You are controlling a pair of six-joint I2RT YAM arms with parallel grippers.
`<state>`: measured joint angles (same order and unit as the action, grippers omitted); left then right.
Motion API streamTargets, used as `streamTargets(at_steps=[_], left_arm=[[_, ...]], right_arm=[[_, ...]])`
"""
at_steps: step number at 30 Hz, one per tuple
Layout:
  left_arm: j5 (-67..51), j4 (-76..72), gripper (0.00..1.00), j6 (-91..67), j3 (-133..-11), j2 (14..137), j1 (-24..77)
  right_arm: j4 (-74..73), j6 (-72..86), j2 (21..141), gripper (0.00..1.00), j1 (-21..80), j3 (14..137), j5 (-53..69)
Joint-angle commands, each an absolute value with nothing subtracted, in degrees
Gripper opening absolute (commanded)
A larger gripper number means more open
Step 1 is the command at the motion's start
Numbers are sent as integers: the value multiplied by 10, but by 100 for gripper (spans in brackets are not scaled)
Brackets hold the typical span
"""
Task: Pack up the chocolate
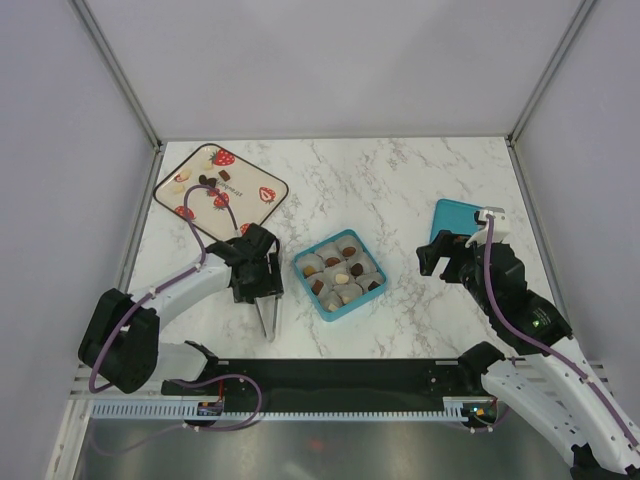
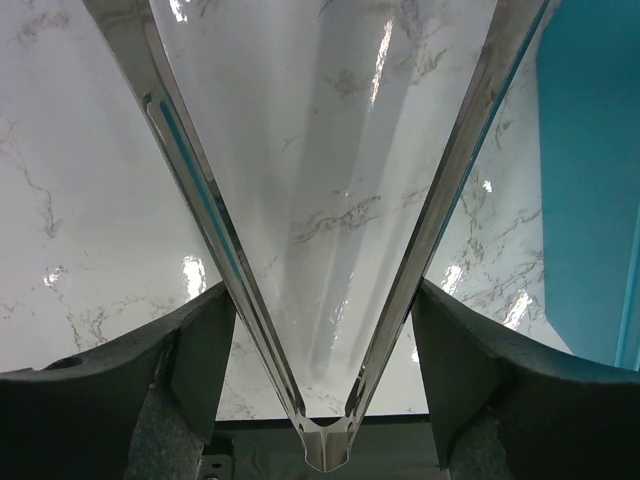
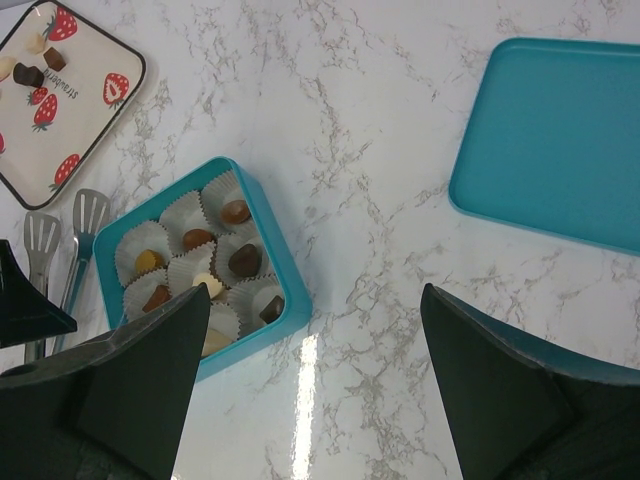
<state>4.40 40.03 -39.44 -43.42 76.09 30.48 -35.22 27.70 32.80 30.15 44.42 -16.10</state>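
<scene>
From above, your transfer is done: some chocolate [image 1: 204, 180] lies on the strawberry tray [image 1: 248, 182], but a piece sits in every paper cup of the teal box [image 1: 311, 292], and the lid [image 1: 455, 218] lies well apart on the right. Your left gripper [image 1: 262, 288] sits over the tongs [image 1: 269, 318] just beside the box, and your right gripper [image 1: 447, 262] hovers near the lid. I judge the next move is back to the tray, closing the tong tips squarely on one piece, since each is small and could slip. In the left wrist view the tongs stand in a wide V between the fingers [image 2: 195, 350], both arms seemingly against them. You cannot tell whether they are pinched or merely resting there, and the tips are cut off. In the right wrist view the claw is spread wide and empty. One finger hides the box's near corner, so whether every cup is filled is unclear in this view.
</scene>
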Motion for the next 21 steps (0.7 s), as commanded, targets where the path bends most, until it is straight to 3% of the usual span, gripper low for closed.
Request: streamTargets(at_steps=[1,6,9,15,17,21], left_arm=[[60,380,77,-417,-430,759,308],[53,381,79,-410,-433,758,308],[50,381,89,-408,-432,753,309],[42,381,91,-406,-430,732,309],[44,386,98,-404,-437,723,309],[52,410,100,-385,-490,687,308]], right_arm=[[-351,281,328,95,301,466,-163],[-355,286,330,95,302,474,-162],[-359,290,330,95,301,480,-162],[-370,301,330,95,302,494,-162],[-371,302,334,95,301,497,-162],[-378,303,384,95,301,525,-169]])
